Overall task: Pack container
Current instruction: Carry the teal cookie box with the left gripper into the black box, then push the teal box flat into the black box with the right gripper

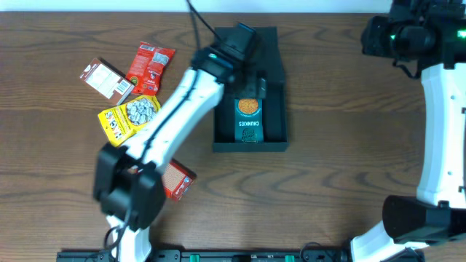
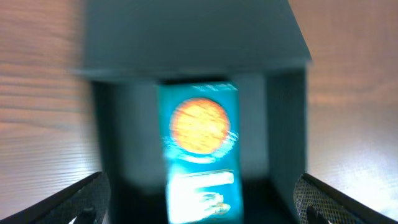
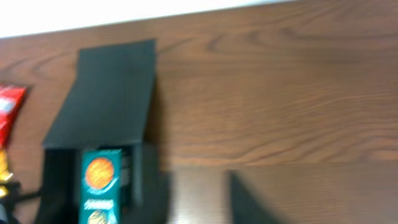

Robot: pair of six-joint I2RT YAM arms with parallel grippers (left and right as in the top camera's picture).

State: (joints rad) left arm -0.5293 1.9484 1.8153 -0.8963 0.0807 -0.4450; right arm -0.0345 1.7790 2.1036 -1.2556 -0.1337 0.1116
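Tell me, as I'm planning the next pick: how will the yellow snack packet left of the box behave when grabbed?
The yellow packet looks like thin film, so it is probably floppy and light. Lying flat, it should not roll, though a push could slide it into the red packet right next to it.

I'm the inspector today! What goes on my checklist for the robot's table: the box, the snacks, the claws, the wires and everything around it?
Surface: brown wood-grain table.
Job's things: dark container, flap lid open, teal packet lying inside.
Clutter: red packet, brown packet and yellow packet left of the container; orange packet partly under the left arm.
Grippers: left gripper open above the container, holding nothing; right gripper at the far right, open or shut not clear.
Cables: black cable running to the left arm.
Surroundings: white strip beyond the table's far edge.
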